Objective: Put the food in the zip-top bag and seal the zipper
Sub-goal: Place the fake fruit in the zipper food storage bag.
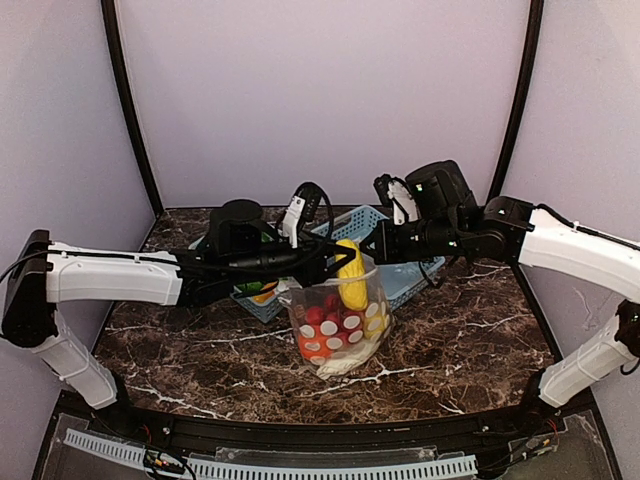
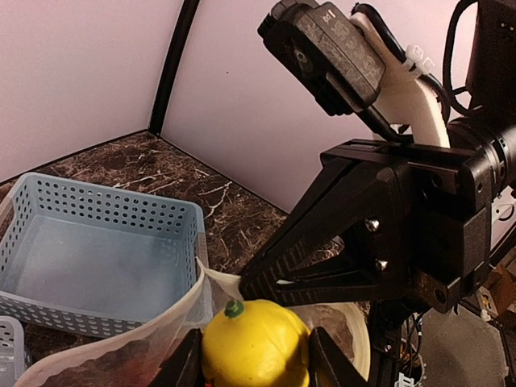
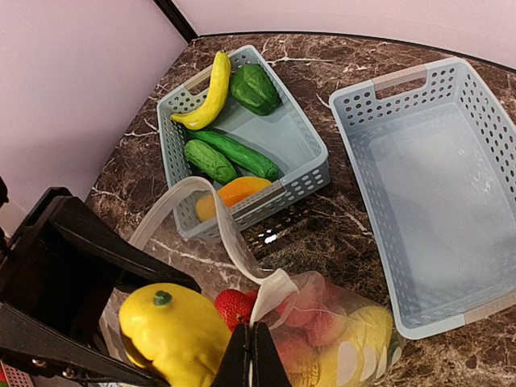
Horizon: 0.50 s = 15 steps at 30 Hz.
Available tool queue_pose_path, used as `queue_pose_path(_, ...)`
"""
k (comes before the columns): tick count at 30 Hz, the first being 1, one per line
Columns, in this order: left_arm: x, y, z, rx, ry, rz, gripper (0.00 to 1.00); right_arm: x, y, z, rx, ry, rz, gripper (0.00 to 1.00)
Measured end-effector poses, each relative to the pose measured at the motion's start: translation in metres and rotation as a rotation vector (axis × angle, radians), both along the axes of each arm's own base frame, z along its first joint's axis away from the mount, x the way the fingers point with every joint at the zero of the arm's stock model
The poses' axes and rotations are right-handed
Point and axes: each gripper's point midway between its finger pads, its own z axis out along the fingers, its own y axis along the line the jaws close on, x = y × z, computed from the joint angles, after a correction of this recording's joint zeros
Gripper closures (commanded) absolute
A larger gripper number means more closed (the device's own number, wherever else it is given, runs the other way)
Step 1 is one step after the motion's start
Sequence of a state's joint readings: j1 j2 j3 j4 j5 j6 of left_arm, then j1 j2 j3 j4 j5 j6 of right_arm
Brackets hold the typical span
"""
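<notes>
While the left pincer [image 2: 254,367] is clamping a yellow piece [image 2: 256,339] of toy food with a green stem between its two fingers, the right pincer [image 3: 253,355] is pressing its jaws together on the mouth edge of the zip-top bag [image 1: 338,335]. That grip is holding the rim up, so the bag is standing upright with its mouth gaping, on the dark marble table [image 1: 470,350] between the two arms. The yellow piece is hanging at the open mouth, and in the top view its lower end seems to be dipping just below the rim. Whether it is touching the food below cannot be told.

Inside the dotted plastic, red pieces [image 1: 325,308] are showing through near the top, another yellow piece is lying against the right side, and an orange-red piece [image 1: 342,365] is sitting near the bottom. A loose strip of the bag's rim is curling away from the right pincer toward the baskets.

Just behind the bag, a light-blue lattice basket [image 3: 310,173] is holding a banana [image 3: 211,85], a green pepper [image 3: 254,87], two long green pieces [image 3: 234,153] and an orange piece [image 3: 238,191]. A second basket [image 3: 363,193] is sitting beside it, apart from it.
</notes>
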<state>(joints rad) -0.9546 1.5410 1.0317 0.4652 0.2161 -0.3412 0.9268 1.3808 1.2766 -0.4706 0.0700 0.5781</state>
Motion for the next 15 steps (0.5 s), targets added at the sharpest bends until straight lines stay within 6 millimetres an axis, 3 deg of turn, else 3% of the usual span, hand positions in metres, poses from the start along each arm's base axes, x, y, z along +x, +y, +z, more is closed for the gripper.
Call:
queue_pose_path(8, -0.005, -0.012, -0.033, 0.071, 0.039, -0.023, 0.76, -0.001, -0.001, -0.002, -0.002, 0.003, -0.001, 1.00)
queue_pose_path(15, -0.002, -0.019, -0.031, 0.085, 0.040, -0.027, 0.61, -0.002, -0.003, 0.001, 0.004, 0.000, -0.002, 1.00)
